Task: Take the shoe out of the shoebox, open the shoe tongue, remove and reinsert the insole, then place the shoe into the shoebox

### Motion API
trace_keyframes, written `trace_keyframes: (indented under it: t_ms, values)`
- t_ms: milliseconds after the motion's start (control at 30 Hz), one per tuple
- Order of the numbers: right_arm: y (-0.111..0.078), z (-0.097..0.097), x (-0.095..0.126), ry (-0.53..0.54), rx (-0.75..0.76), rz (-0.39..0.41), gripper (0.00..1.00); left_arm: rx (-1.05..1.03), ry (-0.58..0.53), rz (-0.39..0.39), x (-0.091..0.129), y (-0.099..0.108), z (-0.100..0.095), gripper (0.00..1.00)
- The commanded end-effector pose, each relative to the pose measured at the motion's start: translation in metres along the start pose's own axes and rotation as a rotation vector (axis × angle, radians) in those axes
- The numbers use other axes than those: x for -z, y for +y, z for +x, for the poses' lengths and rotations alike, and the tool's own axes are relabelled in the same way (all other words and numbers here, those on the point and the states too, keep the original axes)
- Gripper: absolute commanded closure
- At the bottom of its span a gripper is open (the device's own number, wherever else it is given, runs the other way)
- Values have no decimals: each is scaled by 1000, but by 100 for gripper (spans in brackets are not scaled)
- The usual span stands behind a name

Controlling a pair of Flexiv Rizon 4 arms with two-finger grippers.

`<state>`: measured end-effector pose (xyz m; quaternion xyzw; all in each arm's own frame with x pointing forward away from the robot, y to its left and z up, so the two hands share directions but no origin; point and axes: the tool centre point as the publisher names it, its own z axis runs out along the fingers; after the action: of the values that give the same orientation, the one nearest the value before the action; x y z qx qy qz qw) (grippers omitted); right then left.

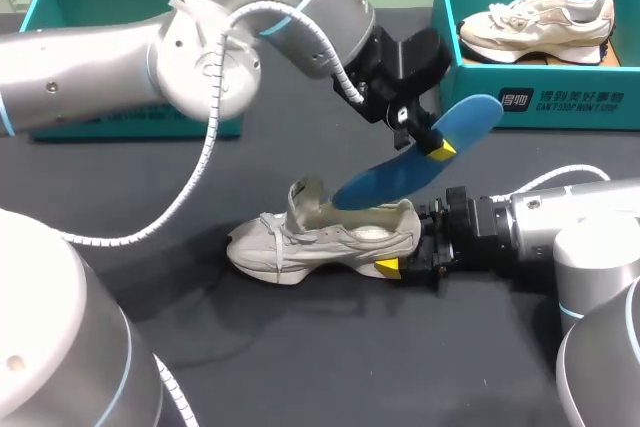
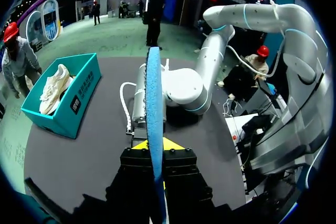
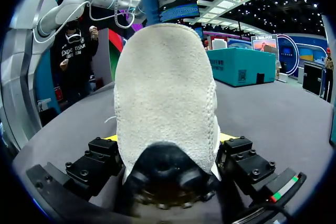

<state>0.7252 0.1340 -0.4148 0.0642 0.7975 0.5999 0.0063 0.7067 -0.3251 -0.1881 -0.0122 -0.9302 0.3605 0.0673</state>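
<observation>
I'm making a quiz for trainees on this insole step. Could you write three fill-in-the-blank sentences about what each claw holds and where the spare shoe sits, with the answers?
1. The left claw is shut on the ___ insole.
2. The right claw grips the shoe on the table by its ___.
3. The other shoe lies inside a shoebox coloured ___.
Missing words: blue; heel; teal.

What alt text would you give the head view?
The left gripper holds a blue insole tilted over a white shoe, its lower end at the shoe's opening, while the right gripper clamps the shoe's heel on the dark table. Behind, a teal shoebox holds a second shoe.
</observation>
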Motion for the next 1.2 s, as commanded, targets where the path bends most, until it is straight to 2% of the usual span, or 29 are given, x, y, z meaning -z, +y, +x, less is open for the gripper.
trace_keyframes:
  t_ms: [33,233,300,667,767,1167,1200]
  values:
    - [-1,1,-1,0,-1,4,100,0,-2,2,1,2,1,100]
    - [-1,1,-1,0,-1,4,100,0,-2,2,1,2,1,100]
    - [-1,1,-1,0,-1,4,100,-4,7,42,7,-1,7,100]
    - [-1,1,-1,0,-1,4,100,51,46,288,81,-33,36,100]
    - [-1,1,-1,0,-1,4,100,96,87,381,103,-43,40,100]
    - [-1,1,-1,0,-1,4,100,96,87,381,103,-43,40,100]
    - [-1,1,-1,0,-1,4,100,81,94,393,101,-41,45,100]
